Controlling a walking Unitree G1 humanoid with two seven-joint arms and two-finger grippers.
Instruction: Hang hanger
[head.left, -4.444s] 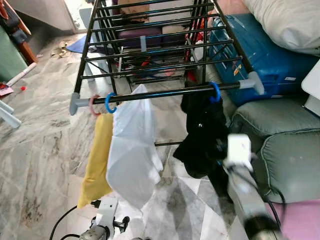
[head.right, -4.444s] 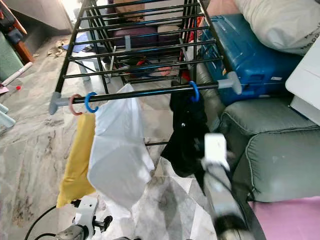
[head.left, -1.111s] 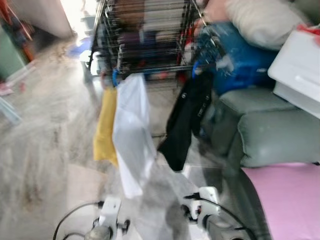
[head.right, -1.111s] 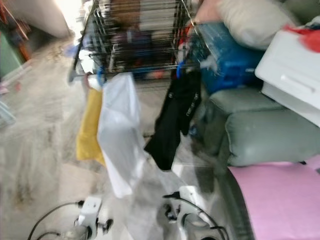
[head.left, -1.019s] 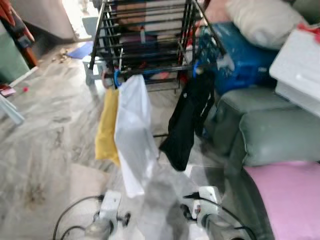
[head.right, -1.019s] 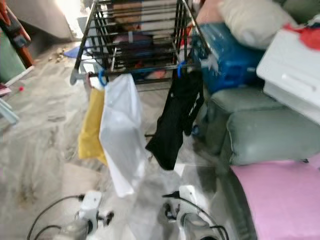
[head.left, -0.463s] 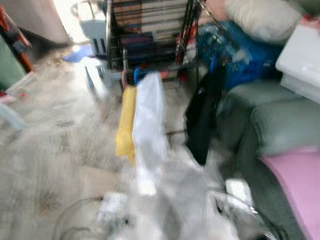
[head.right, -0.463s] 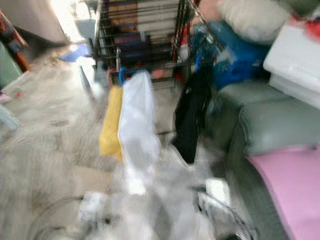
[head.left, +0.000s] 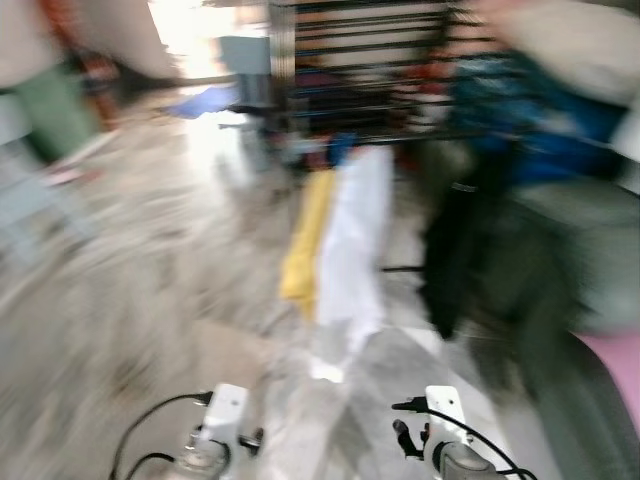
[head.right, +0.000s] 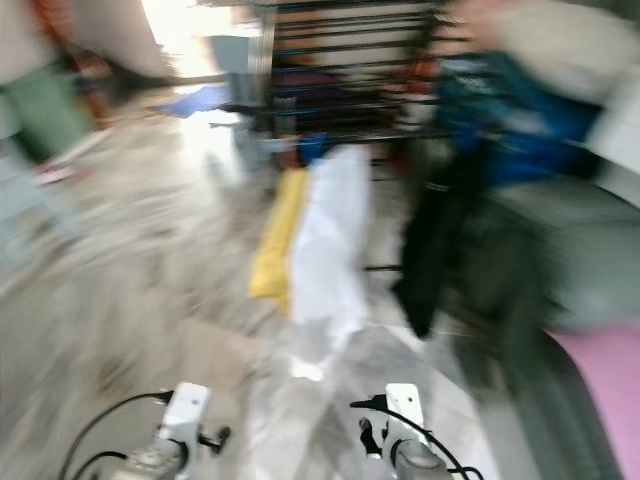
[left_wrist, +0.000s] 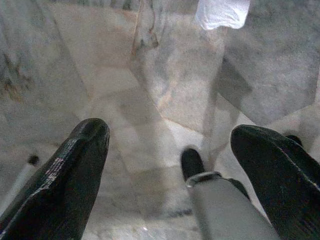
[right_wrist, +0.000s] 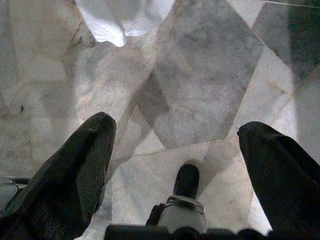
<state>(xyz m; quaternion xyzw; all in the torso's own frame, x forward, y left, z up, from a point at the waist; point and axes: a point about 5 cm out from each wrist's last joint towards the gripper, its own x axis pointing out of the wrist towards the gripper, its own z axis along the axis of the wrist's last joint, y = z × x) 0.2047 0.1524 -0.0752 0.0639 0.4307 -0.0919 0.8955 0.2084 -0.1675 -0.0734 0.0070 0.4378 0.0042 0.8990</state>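
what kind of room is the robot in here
Probably a lived-in room of a home used for drying laundry: a black drying rack with yellow, white and black clothes hanging, a marble tile floor, and a grey sofa.

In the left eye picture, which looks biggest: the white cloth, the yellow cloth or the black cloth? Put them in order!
1. white cloth, largest
2. black cloth
3. yellow cloth, smallest; it is partly hidden behind the white one

The picture is blurred, so white versus black is close.

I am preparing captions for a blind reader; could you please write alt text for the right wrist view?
The right gripper hangs open over a grey and beige marble floor, holding nothing, its two black fingers spread wide apart. The bottom edge of a white garment hangs at the far side, and the robot's foot is below.
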